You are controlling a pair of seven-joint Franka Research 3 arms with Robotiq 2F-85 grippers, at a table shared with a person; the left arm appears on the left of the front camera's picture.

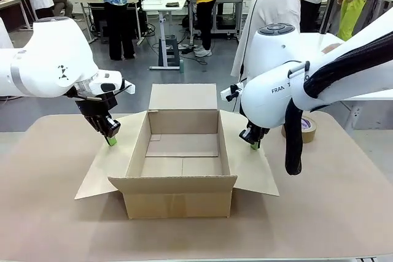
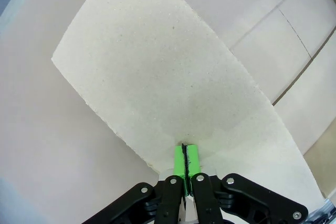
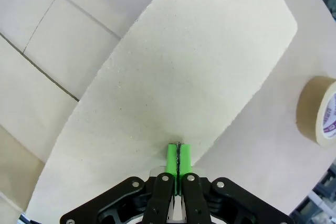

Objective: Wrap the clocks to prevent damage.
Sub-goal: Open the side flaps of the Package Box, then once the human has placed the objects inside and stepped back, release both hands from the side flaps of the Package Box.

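The box [image 1: 182, 151] stands open, side flaps splayed. The left gripper [image 1: 111, 141], pads pinched together on nothing, touches its left flap [image 2: 157, 77]; the right gripper [image 1: 253, 146] does likewise on the right flap [image 3: 210, 66]. Press both down evenly. Tape [image 1: 307, 128] lies right of the box.

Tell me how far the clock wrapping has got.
Done: the cardboard box stands open, flaps spread. In hand: the left gripper, shut, rests its tip on the left flap; the right gripper, shut, on the right flap. Left: all the wrapping and packing, judging by the box's bare floor; the tape roll lies unused near the right flap.
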